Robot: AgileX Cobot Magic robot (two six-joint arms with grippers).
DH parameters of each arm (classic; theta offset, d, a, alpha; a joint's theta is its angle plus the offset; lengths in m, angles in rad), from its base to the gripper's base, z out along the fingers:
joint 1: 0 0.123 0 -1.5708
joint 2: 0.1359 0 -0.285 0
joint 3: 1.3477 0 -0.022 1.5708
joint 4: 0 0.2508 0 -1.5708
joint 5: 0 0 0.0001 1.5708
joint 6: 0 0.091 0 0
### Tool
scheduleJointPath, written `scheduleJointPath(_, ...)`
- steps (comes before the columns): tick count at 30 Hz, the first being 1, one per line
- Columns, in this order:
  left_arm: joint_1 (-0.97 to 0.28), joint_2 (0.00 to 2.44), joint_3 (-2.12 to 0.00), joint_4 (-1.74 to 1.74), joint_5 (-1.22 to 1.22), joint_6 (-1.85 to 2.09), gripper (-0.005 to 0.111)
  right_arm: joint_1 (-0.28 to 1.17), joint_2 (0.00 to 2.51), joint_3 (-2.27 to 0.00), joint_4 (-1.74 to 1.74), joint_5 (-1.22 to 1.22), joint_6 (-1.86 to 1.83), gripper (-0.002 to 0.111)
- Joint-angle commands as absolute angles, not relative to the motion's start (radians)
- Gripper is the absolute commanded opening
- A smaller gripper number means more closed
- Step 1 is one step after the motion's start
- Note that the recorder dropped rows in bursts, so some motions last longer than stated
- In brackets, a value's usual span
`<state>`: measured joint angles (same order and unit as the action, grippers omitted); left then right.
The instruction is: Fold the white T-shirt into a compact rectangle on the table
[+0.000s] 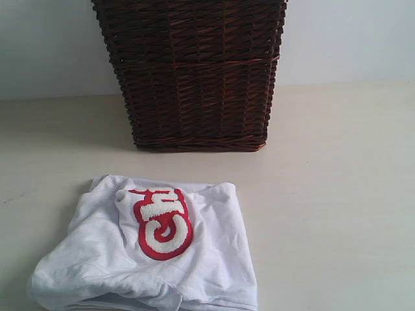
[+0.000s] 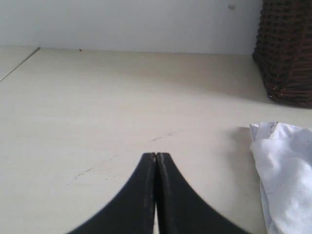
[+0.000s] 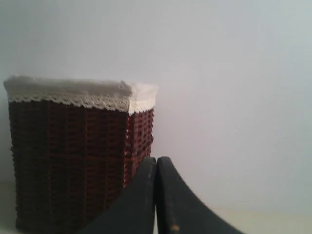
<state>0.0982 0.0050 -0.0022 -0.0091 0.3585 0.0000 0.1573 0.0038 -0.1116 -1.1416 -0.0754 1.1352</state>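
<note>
Since the white T-shirt (image 1: 149, 259) lies folded into a rough, fairly flat rectangle, the folding looks done. The left tool (image 2: 156, 155) has its jaws pressed together on nothing, raised over bare bench off to the shirt's left and not touching it. The right tool (image 3: 156, 158) is likewise closed and empty, raised and facing the wicker basket (image 1: 194, 71) (both must open before any pinch).

The shirt sits at the near edge, left of centre, apart from the basket at the far side. It is longest left to right and wider at the near side. The red-edged lettering (image 1: 162, 223) runs far to near, so the chest likely lies turned sideways. Where the collar points I cannot tell.
</note>
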Motion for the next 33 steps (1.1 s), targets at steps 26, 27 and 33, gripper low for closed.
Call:
scheduleJointPath(26,0.099,0.0,0.0,-0.009,0.351,0.0,0.0,0.146,0.0,0.0,-1.169,-0.015,1.157,0.0)
scheduleJointPath(27,0.099,0.0,0.0,-0.009,0.351,0.0,0.0,0.146,0.0,0.0,-1.125,-0.023,1.15,0.0)
scheduleJointPath(33,0.099,0.0,0.0,-0.009,0.351,0.0,0.0,0.146,0.0,0.0,-0.387,-0.031,0.613,0.0)
